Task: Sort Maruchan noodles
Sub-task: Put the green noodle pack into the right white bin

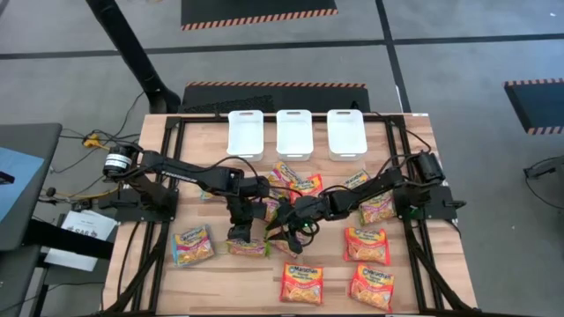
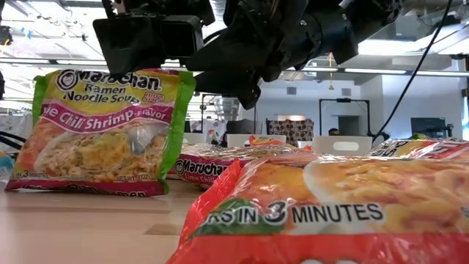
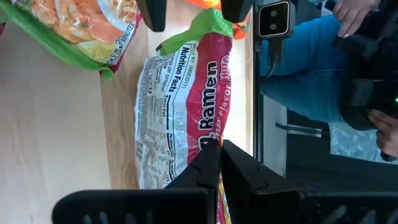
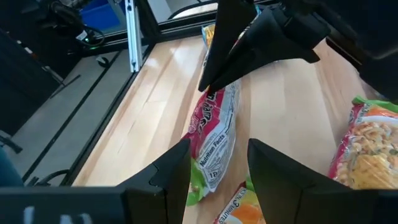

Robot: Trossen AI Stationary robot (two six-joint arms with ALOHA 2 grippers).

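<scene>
- Jaws of the left gripper (image 3: 219, 163) pinch a green-and-pink packet (image 3: 180, 106) upright, mid-tabletop.
- Right gripper (image 4: 217, 163) waits just beside it, jaws half open.
- Sorting looks barely begun: white trays (image 1: 294, 132) empty, other packets (image 1: 301, 283) scattered.

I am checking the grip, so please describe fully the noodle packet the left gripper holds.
The packet is glossy plastic, green at the end seam, pink and white, with its nutrition-facts back showing. The shut left gripper pinches one edge, holding it on edge over the wooden table. The open right gripper straddles its other end.
</scene>
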